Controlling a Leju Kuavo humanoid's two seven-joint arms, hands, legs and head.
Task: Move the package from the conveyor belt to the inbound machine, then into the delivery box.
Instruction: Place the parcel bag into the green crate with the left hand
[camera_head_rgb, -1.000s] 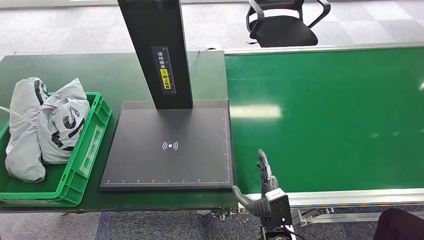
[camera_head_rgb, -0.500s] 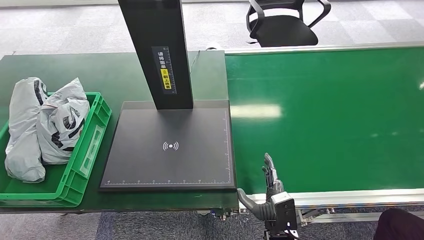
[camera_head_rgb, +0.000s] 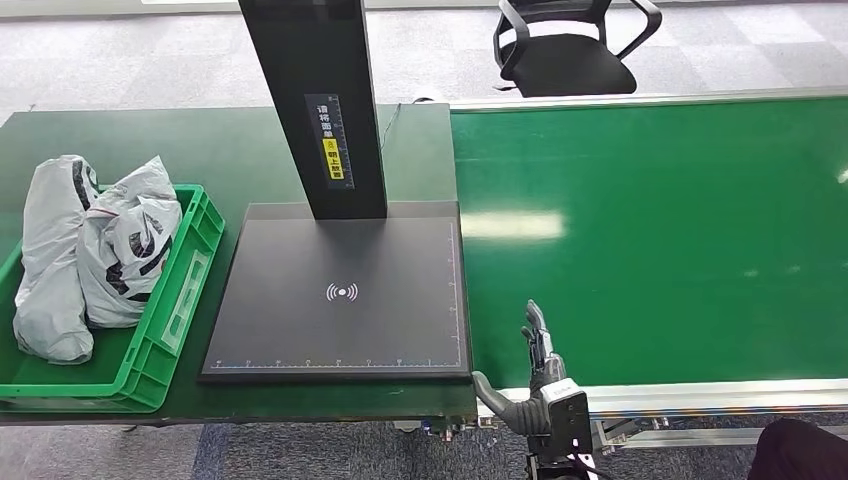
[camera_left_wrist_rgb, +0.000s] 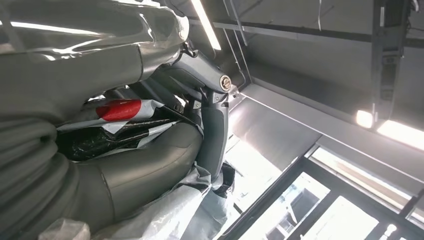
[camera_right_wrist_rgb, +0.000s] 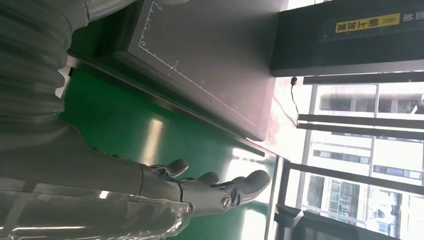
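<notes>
Against my left robot hand (camera_left_wrist_rgb: 165, 125), fingers closed around it, sits a soft, crinkly, slippery package (camera_left_wrist_rgb: 120, 112), best gripped mid-bulk; my right robot hand (camera_head_rgb: 540, 375) hovers open over the belt (camera_head_rgb: 650, 240).

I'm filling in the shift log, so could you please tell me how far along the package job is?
Two grey packages already lie in the green box. The left hand grips a plastic package, seen from its wrist. The scanner plate and belt are bare, and the right hand hovers open at the belt's near edge.
</notes>
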